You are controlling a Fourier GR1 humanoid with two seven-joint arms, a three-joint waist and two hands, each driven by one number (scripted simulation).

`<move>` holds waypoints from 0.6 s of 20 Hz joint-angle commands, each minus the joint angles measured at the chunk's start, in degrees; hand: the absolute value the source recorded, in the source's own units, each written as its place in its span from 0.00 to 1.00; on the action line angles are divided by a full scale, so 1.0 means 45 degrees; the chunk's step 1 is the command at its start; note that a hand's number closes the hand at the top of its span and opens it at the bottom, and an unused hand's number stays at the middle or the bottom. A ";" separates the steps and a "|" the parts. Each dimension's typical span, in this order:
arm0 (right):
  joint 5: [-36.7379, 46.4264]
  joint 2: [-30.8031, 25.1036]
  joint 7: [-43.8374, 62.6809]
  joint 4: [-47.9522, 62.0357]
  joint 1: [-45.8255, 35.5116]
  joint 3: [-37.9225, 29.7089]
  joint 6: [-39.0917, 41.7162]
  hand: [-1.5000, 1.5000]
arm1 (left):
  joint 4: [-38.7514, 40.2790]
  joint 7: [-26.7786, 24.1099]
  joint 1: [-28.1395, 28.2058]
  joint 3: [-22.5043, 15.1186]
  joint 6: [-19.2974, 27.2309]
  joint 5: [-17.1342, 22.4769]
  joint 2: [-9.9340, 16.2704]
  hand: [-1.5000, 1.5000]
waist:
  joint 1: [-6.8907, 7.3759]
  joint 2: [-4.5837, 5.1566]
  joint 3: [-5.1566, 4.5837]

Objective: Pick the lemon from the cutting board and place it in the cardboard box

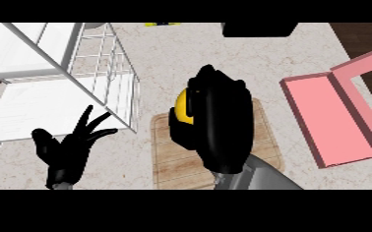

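Your right hand point(214, 123) is nearest you, rising from the lower edge over the board point(170, 162), its back toward you and its fingers curled round the lemon point(183, 107). Only a yellow sliver of the lemon shows at the hand's left side; you cannot tell whether it touches the board. The board lies flat on the pale worktop point(174, 49), mostly hidden under the hand. Right of the board, well apart, sits the pink box point(327, 123) with its lid raised; what you see of its inside holds nothing. Left of the board stands a white wire rack point(109, 78). Your left hand point(69, 150) rests left of the board near the lower edge, fingers spread and straight, holding nothing.
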 commanded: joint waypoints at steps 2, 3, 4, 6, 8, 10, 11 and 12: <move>0.0260 -0.0271 0.1145 -0.0953 0.0146 -0.1435 0.0794 1.00 | -0.1619 -0.0719 -0.1529 0.1139 0.0045 0.0033 0.0635 0.50 | -0.0006 -0.0150 0.0245; 0.0081 -0.0815 0.0624 -0.1034 0.0456 -0.1879 0.0590 1.00 | -0.1279 -0.0452 -0.1901 0.1261 0.0271 0.0024 0.0569 0.50 | -0.0122 -0.0067 0.0253; -0.0216 -0.0963 0.0642 -0.1292 0.0758 -0.2150 0.1013 1.00 | -0.1393 -0.0869 -0.1325 0.1069 0.0107 0.0051 0.0403 0.50 | -0.0026 -0.0087 0.0244; -0.0445 -0.1320 0.0360 -0.1558 0.1160 -0.2580 0.1184 1.00 | -0.1113 -0.0748 -0.1928 0.1037 0.0452 -0.0150 0.0201 0.50 | -0.0246 -0.0053 0.0249; -0.0491 -0.1483 0.0059 -0.1307 0.1078 -0.3264 0.0883 1.00 | -0.1243 -0.0791 -0.1806 0.1161 0.0244 -0.0134 0.0513 0.50 | 0.0007 0.0000 0.0247; -0.0734 -0.2280 -0.0526 -0.1171 0.0808 -0.4429 0.0834 1.00 | -0.1504 -0.0762 -0.1658 0.0944 0.0159 0.0012 0.0287 0.50 | 0.0100 0.0021 0.0251; -0.0462 -0.2388 -0.0346 -0.1409 0.1127 -0.4330 0.0886 1.00 | -0.1647 -0.0692 -0.1618 0.0992 0.0209 -0.0061 0.0441 0.50 | 0.0060 -0.0034 0.0253; -0.0262 -0.2732 -0.0627 -0.1350 0.1726 -0.4153 0.0783 1.00 | -0.1033 -0.1121 -0.1583 0.1101 0.0060 -0.0125 0.0442 0.50 | -0.0009 0.0008 0.0240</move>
